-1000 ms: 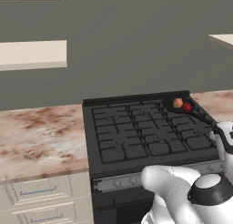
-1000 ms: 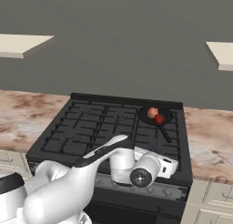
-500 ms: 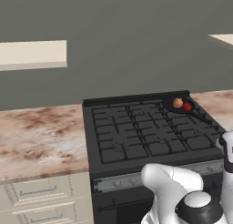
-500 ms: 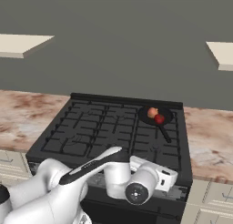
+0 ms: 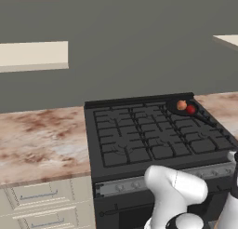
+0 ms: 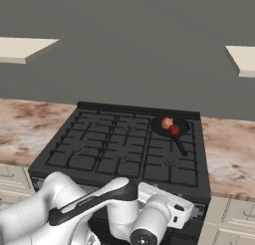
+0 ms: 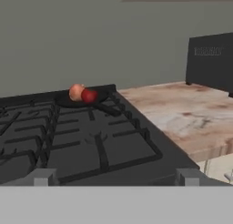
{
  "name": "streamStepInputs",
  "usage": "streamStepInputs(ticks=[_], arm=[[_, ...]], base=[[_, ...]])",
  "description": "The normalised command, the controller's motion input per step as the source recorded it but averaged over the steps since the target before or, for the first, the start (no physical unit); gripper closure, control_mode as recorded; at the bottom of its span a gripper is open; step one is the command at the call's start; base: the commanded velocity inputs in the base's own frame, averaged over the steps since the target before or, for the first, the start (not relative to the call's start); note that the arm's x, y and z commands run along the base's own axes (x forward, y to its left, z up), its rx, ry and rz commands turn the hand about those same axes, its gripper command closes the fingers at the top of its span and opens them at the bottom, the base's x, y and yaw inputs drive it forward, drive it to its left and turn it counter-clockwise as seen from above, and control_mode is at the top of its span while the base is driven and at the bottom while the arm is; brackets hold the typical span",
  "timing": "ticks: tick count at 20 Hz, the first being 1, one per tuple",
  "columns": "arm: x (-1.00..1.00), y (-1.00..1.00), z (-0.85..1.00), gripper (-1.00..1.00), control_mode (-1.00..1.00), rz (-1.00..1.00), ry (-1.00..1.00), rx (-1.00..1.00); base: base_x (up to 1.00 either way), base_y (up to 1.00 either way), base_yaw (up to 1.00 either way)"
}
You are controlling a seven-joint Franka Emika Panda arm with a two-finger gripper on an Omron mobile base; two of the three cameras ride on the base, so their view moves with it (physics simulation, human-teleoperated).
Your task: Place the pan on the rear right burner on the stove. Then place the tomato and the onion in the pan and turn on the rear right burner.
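The black pan [image 5: 182, 107] [image 6: 170, 126] [image 7: 81, 100] lies on the rear right burner [image 6: 179, 120] of the stove [image 5: 139, 139] [image 6: 114, 149] [image 7: 91, 145], its handle pointing toward the front. Inside it the red tomato [image 5: 190, 110] [image 6: 174, 130] [image 7: 89, 96] touches the orange-tan onion [image 5: 181, 104] [image 6: 167, 122] [image 7: 76, 92]. My gripper [image 7: 116, 177] is open with nothing between its fingers, low at the stove's front edge, looking across the grates at the pan. In the right base view my white hand [image 6: 167, 209] hangs in front of the knob strip [image 5: 125, 185].
Marble counter runs on both sides of the stove [image 5: 42, 139] [image 6: 229, 154]. A black appliance [image 7: 209, 59] stands on the right counter at the wall. Cream drawers [image 5: 42, 200] sit under the left counter. Pale shelves [image 5: 32, 56] [image 6: 241, 60] hang on the wall.
My arm has folded and the hand has sunk lower in front of the stove. The pan, tomato and onion have stayed put.
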Motion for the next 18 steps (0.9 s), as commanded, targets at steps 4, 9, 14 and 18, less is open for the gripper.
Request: streamStepInputs(ticks=[4,9,14,18], arm=[[-0.32,0.13,0.00,-1.00,-1.00,0.03,-0.08,0.00],[-0.22,0.17,0.00,-1.00,-1.00,0.10,-0.01,0.00],[-0.21,0.07,-0.01,-1.00,-1.00,0.10,-0.01,0.00],[-0.25,0.09,-0.03,-1.00,-1.00,0.11,-0.04,0.00]], base=[[0.00,0.00,0.00],[0.00,0.00,0.00],[0.00,0.00,0.00],[0.00,0.00,0.00]])
